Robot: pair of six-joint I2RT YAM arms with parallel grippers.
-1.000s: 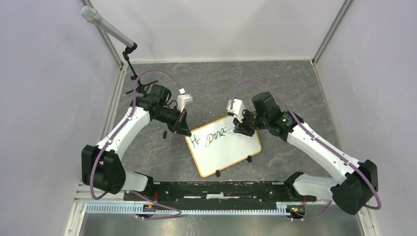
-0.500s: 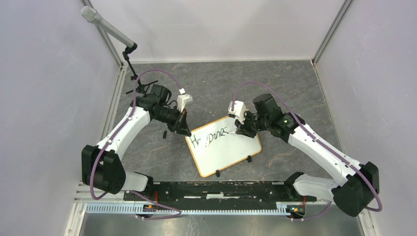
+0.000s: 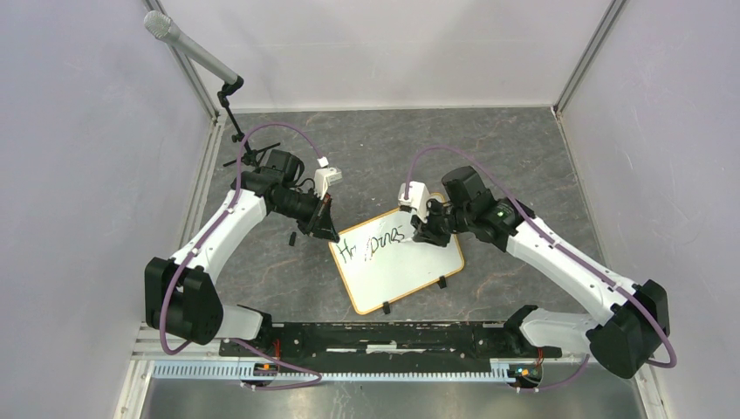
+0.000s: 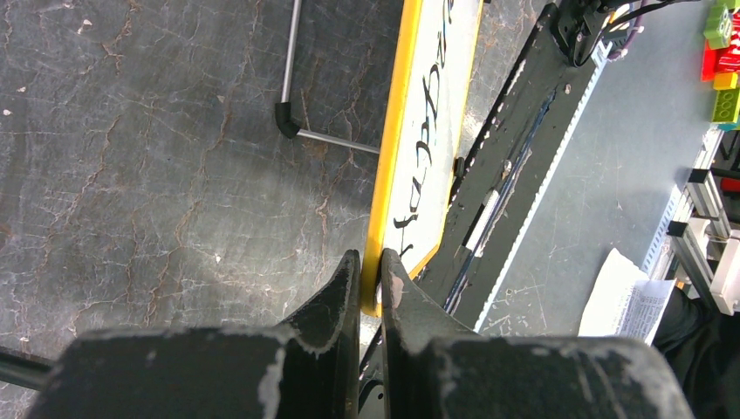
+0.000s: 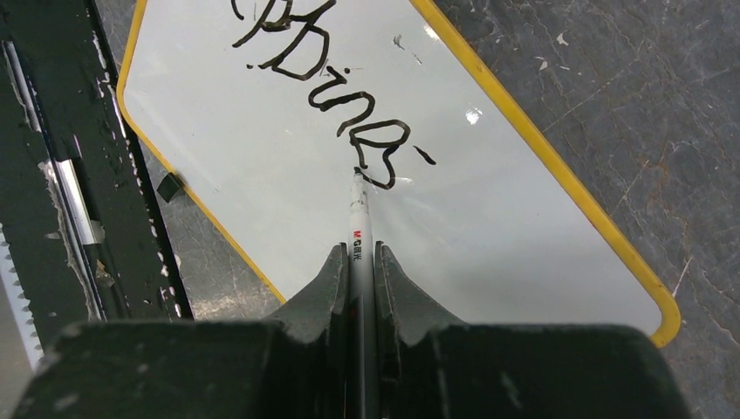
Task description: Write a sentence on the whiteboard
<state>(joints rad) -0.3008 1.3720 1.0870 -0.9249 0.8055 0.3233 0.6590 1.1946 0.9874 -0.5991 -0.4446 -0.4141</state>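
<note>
While the right gripper (image 5: 359,253) does the writing, the left gripper (image 4: 371,262) has another job. Its two fingers are pressed together on the yellow-tan frame (image 4: 388,175) of the whiteboard (image 3: 400,278), and they pinch the corner at about 10 o'clock of the board. I judge that this grip is there so that the board does not slide on the table (image 3: 366,148) under the push of the pen.

The whiteboard rests on the dark table, a little toward 6 o'clock from the table's middle. It is turned so that its long edges run toward about 2 o'clock.

The right gripper reaches in from the 2 o'clock side of the board. Its fingers are closed on a thin marker (image 5: 359,218), which sticks out straight between them. The tip touches the white surface at the lower end of the last written letter. Coming from this side, the arm probably leaves the finished letters uncovered and not smeared.

The sentence (image 5: 345,103) is only begun: a few dark, uneven letters along the far edge of the board, which I cannot read with certainty. The greater part of the board, toward 6 o'clock, is bare, so I judge the task to be in an early stage, with the stroke in hand belonging to the first line.
</note>
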